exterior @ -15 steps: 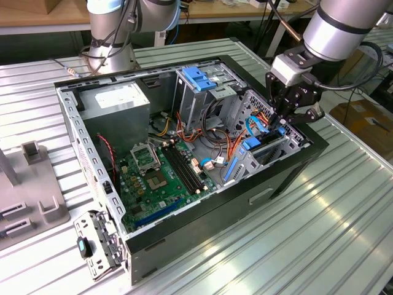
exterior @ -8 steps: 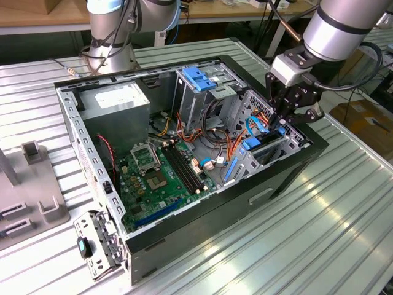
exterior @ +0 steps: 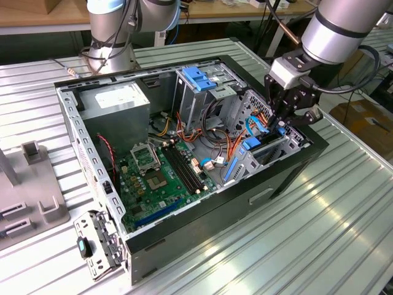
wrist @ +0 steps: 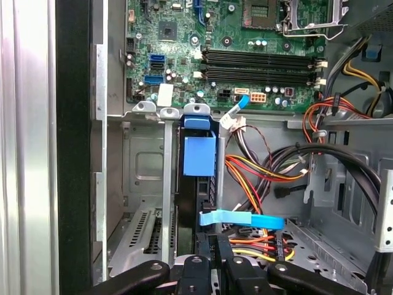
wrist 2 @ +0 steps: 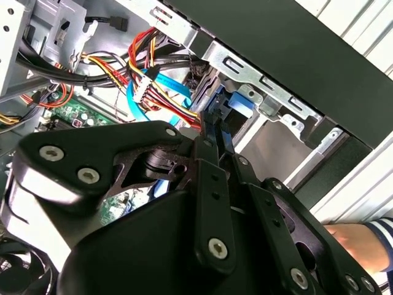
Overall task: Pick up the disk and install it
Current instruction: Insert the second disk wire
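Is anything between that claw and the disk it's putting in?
Yes, a light blue cable. The tool is right at the disk, which already sits upright in its bay. Other loose cables lie beside the bay.

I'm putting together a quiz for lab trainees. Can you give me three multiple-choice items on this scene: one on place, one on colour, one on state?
1. Where is the tool?
A over the motherboard
B at the drive bay, at the case's end on the exterior view's right
C outside the case

2. What colour is the frame of the disk?
A red
B blue
C yellow

3. The computer case is:
A closed
B open
C upside down

Answers:
1 B, the tool hangs at the bay.
2 B, the first wrist view shows the blue frame standing in the bay.
3 B, the motherboard lies exposed.
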Robot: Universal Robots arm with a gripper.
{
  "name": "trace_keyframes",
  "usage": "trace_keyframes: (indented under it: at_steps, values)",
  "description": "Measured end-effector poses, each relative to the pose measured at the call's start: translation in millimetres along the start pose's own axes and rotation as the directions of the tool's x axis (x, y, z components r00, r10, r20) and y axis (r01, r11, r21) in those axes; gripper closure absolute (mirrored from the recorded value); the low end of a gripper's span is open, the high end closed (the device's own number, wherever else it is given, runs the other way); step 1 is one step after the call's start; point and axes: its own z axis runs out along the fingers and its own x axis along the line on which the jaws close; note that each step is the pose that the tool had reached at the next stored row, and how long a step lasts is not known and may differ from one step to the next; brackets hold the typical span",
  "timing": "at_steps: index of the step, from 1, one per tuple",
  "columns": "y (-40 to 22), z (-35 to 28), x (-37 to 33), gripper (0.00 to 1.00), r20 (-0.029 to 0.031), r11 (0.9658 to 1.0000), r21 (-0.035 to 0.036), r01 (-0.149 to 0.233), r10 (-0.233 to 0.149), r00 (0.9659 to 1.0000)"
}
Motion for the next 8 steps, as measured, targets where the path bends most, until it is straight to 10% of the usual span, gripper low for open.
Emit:
trace_keyframes:
  at_steps: [8]
  values:
    - [0.1, 0.1, 2.5, 0.84, 0.0003, 1.0, -0.0001, 0.002, -0.002, 1.0]
